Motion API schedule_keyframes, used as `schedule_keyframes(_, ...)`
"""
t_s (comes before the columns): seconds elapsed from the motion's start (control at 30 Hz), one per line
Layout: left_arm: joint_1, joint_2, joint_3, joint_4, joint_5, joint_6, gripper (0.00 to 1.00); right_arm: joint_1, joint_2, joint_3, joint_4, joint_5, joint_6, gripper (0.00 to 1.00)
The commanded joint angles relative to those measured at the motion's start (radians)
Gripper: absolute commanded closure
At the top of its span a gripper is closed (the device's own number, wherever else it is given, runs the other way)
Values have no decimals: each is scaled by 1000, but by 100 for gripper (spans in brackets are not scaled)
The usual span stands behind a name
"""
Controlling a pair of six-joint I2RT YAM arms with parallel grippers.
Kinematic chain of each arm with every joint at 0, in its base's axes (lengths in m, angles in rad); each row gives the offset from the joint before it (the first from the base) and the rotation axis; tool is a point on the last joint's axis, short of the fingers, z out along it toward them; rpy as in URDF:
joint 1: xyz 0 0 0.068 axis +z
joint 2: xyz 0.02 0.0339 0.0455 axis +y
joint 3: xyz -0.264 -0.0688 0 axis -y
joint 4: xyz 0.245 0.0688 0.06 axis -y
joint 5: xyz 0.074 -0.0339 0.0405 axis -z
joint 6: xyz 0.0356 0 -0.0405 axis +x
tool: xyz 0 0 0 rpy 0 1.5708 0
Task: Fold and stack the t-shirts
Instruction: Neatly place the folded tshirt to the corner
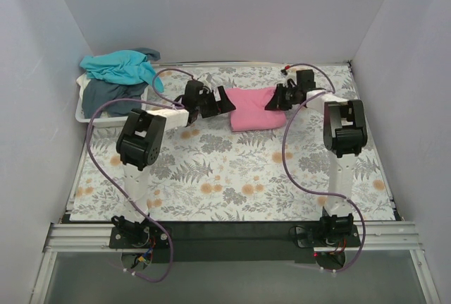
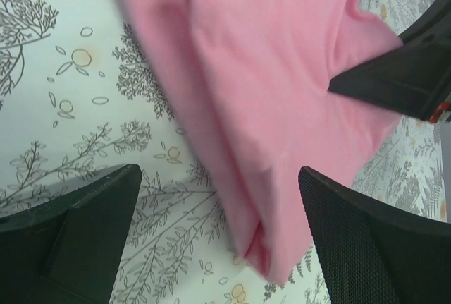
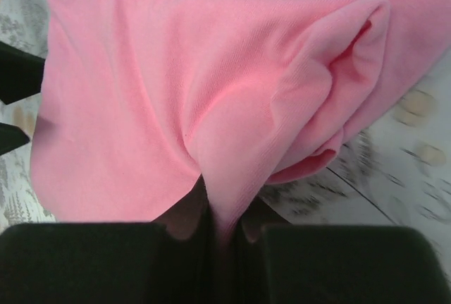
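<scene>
A pink t-shirt (image 1: 251, 108) lies folded into a small bundle at the back middle of the table. My right gripper (image 1: 275, 103) is shut on its right edge, and a ridge of pink cloth (image 3: 225, 177) runs into the closed jaws. At the shirt's left edge my left gripper (image 1: 224, 104) stands open, its fingers (image 2: 366, 240) straddling a folded corner (image 2: 271, 247) without pinching it. The teal t-shirt (image 1: 121, 65) and the dark grey-blue t-shirt (image 1: 106, 94) sit crumpled in the white basket (image 1: 91, 115).
The basket stands at the back left against the wall. A floral cloth (image 1: 232, 177) covers the table. White walls close in on three sides. Purple cables (image 1: 296, 170) loop off both arms.
</scene>
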Motion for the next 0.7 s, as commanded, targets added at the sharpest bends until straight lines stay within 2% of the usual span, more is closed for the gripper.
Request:
schedule_keyframes(0.0,-4,-114,-41,-22,-13,24,13,-69,-61,69,-140,41,-92,99)
schedule_keyframes(0.1,-6,-149,-90,-18,-23,33,13,-111,-70,95,-201,79,-131,99)
schedule_keyframes(0.3,2,-212,-184,-7,-45,40,13,-189,-132,55,-261,276,-216,99)
schedule_keyframes(0.67,2,-225,-236,8,-39,33,13,-352,-141,169,-390,365,-355,99)
